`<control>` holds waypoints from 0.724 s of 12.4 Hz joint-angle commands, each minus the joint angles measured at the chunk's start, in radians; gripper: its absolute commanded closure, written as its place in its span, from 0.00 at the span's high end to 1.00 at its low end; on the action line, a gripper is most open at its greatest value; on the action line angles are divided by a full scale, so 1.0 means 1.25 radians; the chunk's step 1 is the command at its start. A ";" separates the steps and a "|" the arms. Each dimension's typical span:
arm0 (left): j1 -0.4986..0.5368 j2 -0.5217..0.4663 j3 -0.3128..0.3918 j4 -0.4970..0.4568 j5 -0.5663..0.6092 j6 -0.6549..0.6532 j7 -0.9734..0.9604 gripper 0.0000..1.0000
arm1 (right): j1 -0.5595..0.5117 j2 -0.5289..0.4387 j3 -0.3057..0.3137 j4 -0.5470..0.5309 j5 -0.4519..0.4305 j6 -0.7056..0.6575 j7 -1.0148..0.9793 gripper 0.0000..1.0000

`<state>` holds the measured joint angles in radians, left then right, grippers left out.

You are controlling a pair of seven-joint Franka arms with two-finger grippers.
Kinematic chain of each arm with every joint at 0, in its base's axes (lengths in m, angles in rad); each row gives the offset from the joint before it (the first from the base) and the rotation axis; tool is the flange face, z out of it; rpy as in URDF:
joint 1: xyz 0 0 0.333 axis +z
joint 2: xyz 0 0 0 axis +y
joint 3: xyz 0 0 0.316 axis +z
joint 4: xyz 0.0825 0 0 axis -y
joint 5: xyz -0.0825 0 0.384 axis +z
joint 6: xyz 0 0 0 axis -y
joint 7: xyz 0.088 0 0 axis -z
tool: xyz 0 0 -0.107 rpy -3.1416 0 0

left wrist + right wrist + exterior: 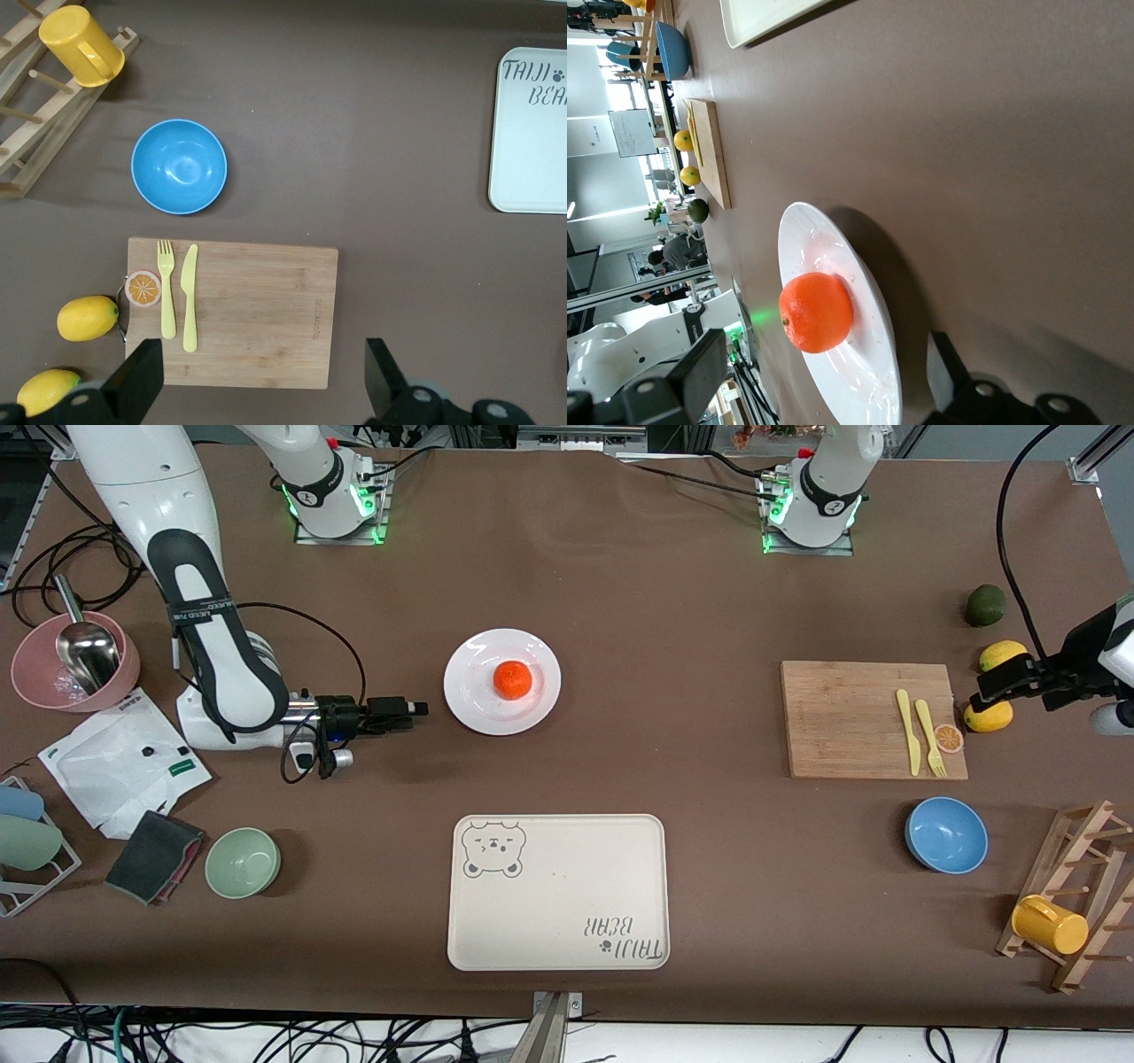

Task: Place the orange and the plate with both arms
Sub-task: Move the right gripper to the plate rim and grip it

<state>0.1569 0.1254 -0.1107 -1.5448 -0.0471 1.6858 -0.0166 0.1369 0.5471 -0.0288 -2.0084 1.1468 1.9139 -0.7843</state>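
The orange (pixel 512 679) sits on the round white plate (pixel 469 701) in the middle of the table. In the right wrist view the orange (pixel 816 312) lies on the plate (pixel 873 376) just ahead of the fingers. My right gripper (pixel 418 708) is low, beside the plate toward the right arm's end, open and empty (pixel 822 367). My left gripper (pixel 994 684) is up over the lemons at the end of the cutting board, open and empty. In its wrist view the left gripper (pixel 262 376) is above the board.
A cream bear-print tray (pixel 558 890) lies nearer the camera than the plate. A wooden cutting board (pixel 859 722) holds a yellow knife and fork. Nearby are lemons (pixel 990 716), a blue bowl (pixel 946 834), a green bowl (pixel 243 862), a pink bowl (pixel 35 682) and a mug rack (pixel 1076 895).
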 commanded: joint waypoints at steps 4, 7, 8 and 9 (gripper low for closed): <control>0.003 0.010 -0.002 0.022 -0.013 -0.005 0.005 1.00 | -0.004 -0.040 0.014 -0.111 0.036 0.070 -0.050 1.00; 0.005 0.019 -0.002 0.032 -0.013 -0.004 0.007 1.00 | -0.003 -0.041 0.027 -0.135 0.037 0.090 -0.056 1.00; 0.005 0.019 -0.002 0.034 -0.013 -0.005 0.007 1.00 | -0.002 -0.042 0.033 -0.143 0.051 0.100 -0.056 1.00; 0.005 0.019 -0.002 0.034 -0.013 -0.005 0.007 1.00 | -0.003 -0.043 0.044 -0.152 0.087 0.102 -0.066 1.00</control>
<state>0.1573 0.1301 -0.1106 -1.5391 -0.0471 1.6871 -0.0166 0.1372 0.5317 0.0020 -2.1468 1.1925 2.0141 -0.8354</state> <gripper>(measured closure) 0.000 0.000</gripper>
